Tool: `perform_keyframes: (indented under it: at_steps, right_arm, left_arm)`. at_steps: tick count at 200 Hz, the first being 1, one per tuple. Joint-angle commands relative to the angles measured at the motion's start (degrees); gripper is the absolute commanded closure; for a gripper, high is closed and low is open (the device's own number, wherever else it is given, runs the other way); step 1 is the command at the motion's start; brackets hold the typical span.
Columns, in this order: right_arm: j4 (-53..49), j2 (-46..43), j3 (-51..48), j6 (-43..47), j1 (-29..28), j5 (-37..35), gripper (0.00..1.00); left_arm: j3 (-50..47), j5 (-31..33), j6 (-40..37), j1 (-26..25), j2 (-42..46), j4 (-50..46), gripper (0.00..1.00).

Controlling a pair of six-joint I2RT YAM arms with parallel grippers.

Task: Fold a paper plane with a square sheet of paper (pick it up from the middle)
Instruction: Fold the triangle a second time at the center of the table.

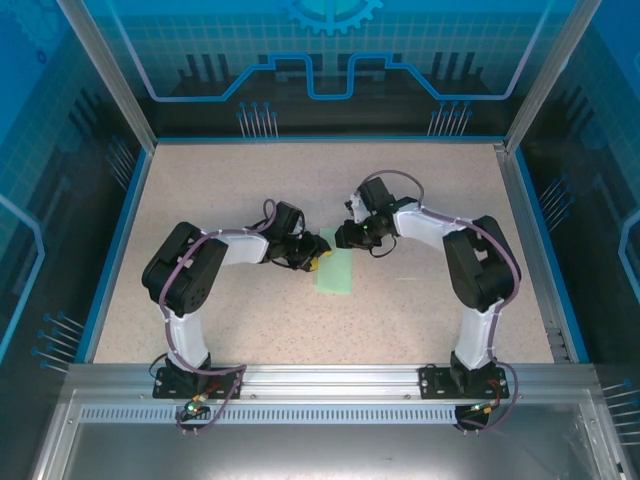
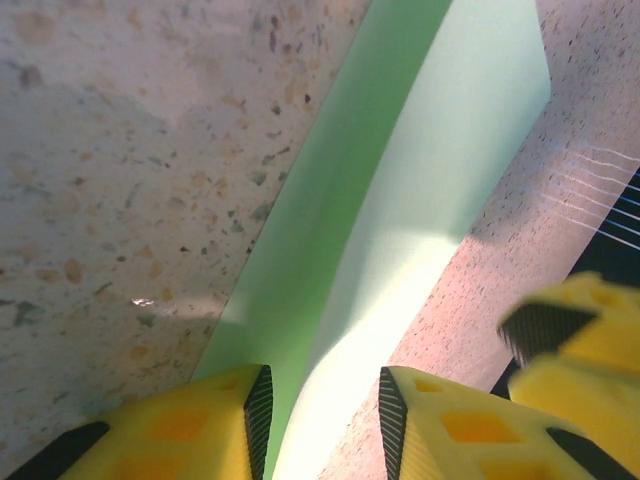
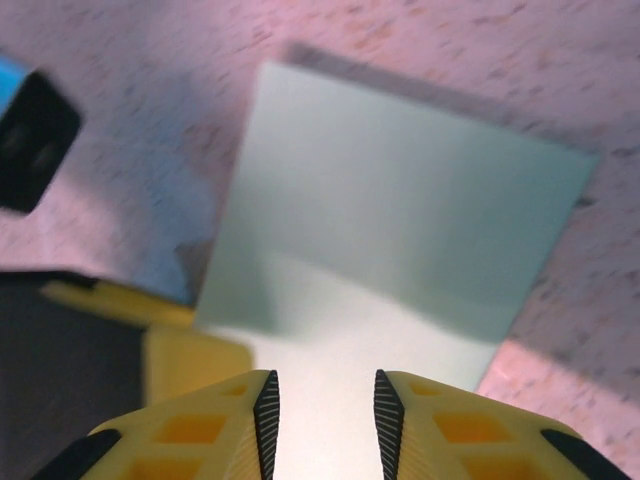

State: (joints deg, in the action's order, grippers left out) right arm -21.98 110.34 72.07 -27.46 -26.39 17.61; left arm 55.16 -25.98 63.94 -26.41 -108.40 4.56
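Now | your folded sheet (image 1: pixel 335 272) lies at the middle of the bench (image 1: pixel 250 180), well apart from the blue rim (image 1: pixel 117 250), open room all round | left claw (image 2: pixel 320 405) released, jaws astride the raised crease | right claw (image 3: pixel 320 410) released, jaws parted over one end

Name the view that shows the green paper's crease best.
Left wrist: the crease runs long and sharp down the paper. Right wrist shows the paper's broad face, blurred, crease unclear. Top external shows it as a small green strip.
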Motion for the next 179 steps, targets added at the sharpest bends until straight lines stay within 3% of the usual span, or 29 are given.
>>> perform_keyframes:
  at_steps: [1,52,122,179]
  right_arm:
    - [-1.5,3.0,2.5,-3.7,1.2,-3.6,0.67]
    - [-5.3,8.1,5.8,-3.9,1.2,-3.6,0.70]
    - [-9.0,9.7,7.1,-5.4,1.2,-7.0,0.70]
    - [-10.3,10.6,8.5,-5.9,1.2,-7.2,0.70]
  left_arm:
    - [0.5,0.5,-1.9,-0.4,-1.2,-2.6,0.64]
    - [0.5,-0.3,-2.7,-0.6,0.4,-2.9,0.63]
    - [-3.4,-2.6,-3.9,-3.5,8.3,-4.9,0.55]
    - [-7.0,-5.9,0.3,-5.0,10.8,2.0,0.57]
